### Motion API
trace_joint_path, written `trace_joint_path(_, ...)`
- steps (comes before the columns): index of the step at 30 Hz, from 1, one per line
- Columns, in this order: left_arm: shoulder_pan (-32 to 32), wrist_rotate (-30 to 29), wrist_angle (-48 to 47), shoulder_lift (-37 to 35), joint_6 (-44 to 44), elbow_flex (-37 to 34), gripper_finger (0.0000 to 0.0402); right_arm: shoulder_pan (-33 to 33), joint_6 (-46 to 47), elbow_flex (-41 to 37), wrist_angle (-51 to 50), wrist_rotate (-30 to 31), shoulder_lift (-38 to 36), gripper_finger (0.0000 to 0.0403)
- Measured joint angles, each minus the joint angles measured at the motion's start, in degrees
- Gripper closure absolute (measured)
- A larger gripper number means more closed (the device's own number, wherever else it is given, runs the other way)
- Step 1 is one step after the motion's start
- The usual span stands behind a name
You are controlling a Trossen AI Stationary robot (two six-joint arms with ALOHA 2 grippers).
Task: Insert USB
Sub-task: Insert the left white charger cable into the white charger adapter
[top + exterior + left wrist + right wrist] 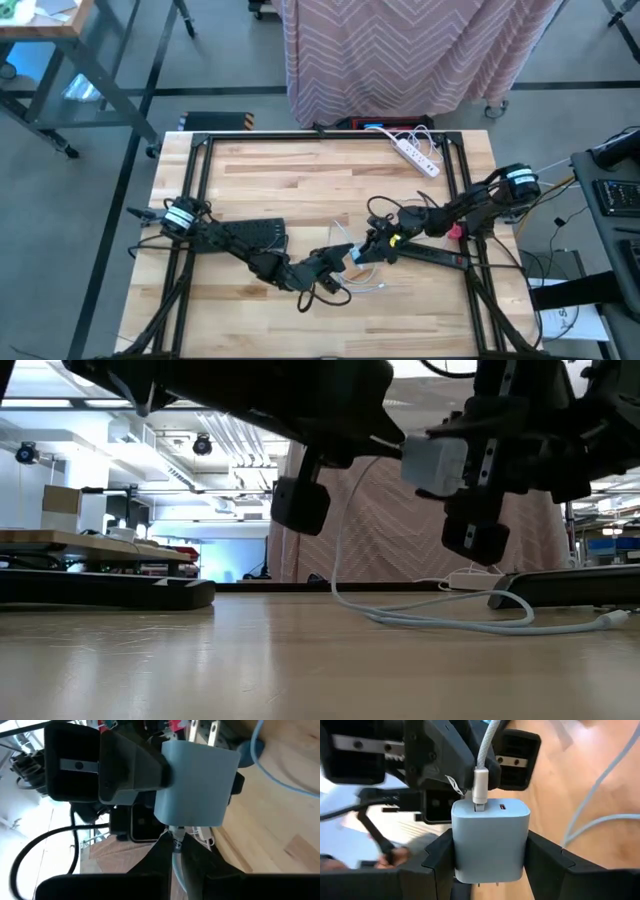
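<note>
A white wall charger block (490,840) is lifted above the table's middle between the two grippers. A white USB plug (480,787) stands in one of its ports, and a second port (502,808) beside it is bare. The plug's white cable (440,622) hangs down and loops on the table. My right gripper (490,867) is shut on the charger. My left gripper (176,865) comes from the left and is shut on the cable just behind the plug. In the high view the grippers (325,265) (372,248) meet nose to nose. My left gripper pinches the cable right behind the plug (176,845) between its two fingers (150,865), lying along the cable and pointing at the charger's port face. The cable's free length hangs slack below to the table. My right gripper pinches the charger block by its two opposite side walls (457,845), one finger (440,860) on each side. The block's prong end faces the wrist and its port face points toward the left gripper. The charger is lifted clear of the table.
A white power strip (416,155) lies near the table's far edge on the right. A long black bar (440,258) lies under the right arm, and another black slab (100,590) shows on the table in the low view. Bare wood lies toward the far left.
</note>
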Motion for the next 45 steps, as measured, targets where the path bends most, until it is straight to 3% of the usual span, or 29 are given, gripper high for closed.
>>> trace_joint_path(12,-1.2,-2.7,-4.7,0.0,-1.2,0.0,0.0393,0.0,-23.1,6.8,-20.6,2.7,-2.8,0.0228)
trace_joint_path(18,-1.4,-2.8,-11.0,-0.2,-1.5,0.2,0.0399,-0.1,-34.6,10.5,-28.0,9.0,-2.8,0.0228)
trace_joint_path(25,-1.5,-5.5,-10.6,-0.1,-1.6,0.1,0.0401,-0.1,-40.1,12.7,-31.3,11.1,-2.5,0.0228)
trace_joint_path(30,-2.2,-6.7,-10.6,-0.1,-7.3,0.1,0.0399,-0.1,-41.1,12.7,-31.0,11.0,-2.5,0.0228)
trace_joint_path(35,-3.4,-7.4,-10.8,-0.2,-20.3,0.1,0.0396,-0.1,-42.1,12.7,-31.0,10.8,-2.9,0.0228)
trace_joint_path(40,-5.3,-5.8,-13.3,-2.2,-43.0,0.1,0.0392,0.7,-46.3,12.8,-31.0,10.7,-4.5,0.0228)
trace_joint_path(42,-5.8,-2.6,-17.4,-4.7,-54.4,0.1,0.0389,1.3,-49.2,12.7,-31.4,10.2,-4.8,0.0228)
trace_joint_path(45,-5.6,7.3,-25.3,-8.9,-73.5,0.1,0.0381,2.3,-54.2,12.7,-31.3,12.4,-5.5,0.0228)
